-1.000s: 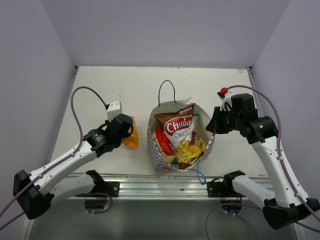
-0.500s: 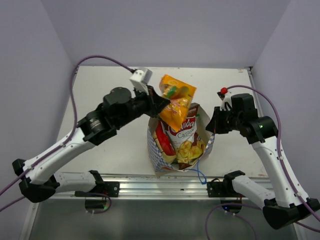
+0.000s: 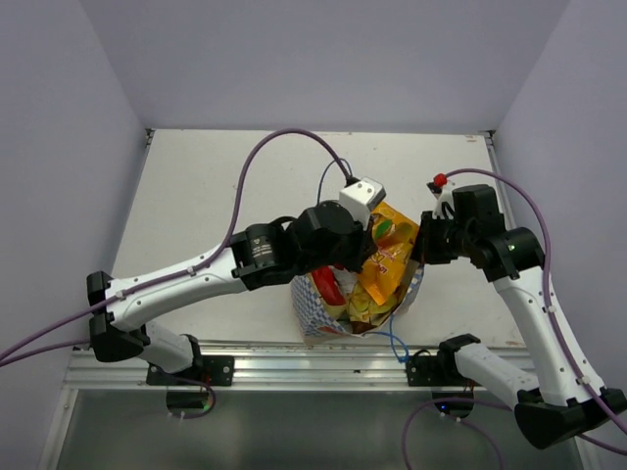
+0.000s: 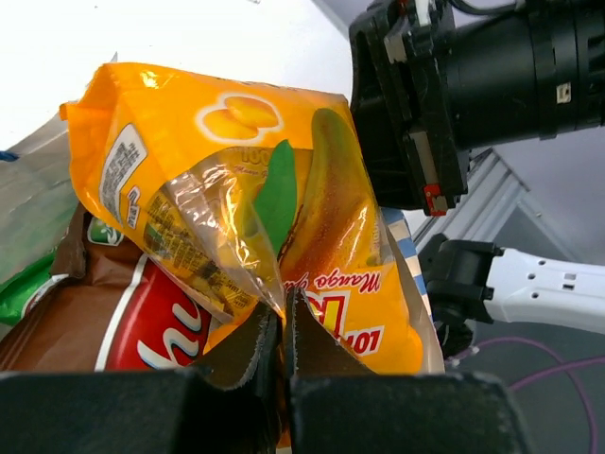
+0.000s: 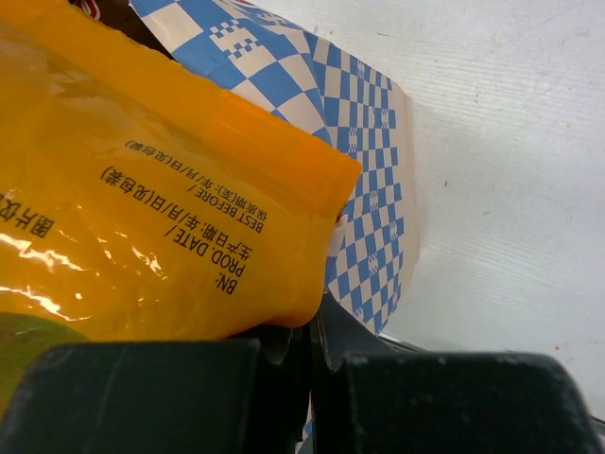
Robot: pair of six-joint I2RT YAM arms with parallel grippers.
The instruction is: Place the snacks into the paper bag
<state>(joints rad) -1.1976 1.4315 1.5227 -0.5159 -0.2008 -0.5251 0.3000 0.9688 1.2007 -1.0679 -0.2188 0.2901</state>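
Note:
The paper bag stands open near the table's front edge, checked blue outside. It holds the red packet and the brown-white Chuba packet; a strip of the green packet shows beside them. My left gripper is shut on the orange-yellow packet and holds it in the bag's mouth, on top of the others. In the left wrist view the jaws pinch the packet's lower edge. My right gripper is shut on the bag's right rim, with the orange packet against it.
The bag's blue cord handles stick out, one up at the back and one down in front. The metal rail runs along the table's near edge just below the bag. Grey walls stand on three sides.
My left arm lifted the orange-yellow packet from the table left of the bag, swung it right over the bag and brought it to the mouth. The right arm has not moved.

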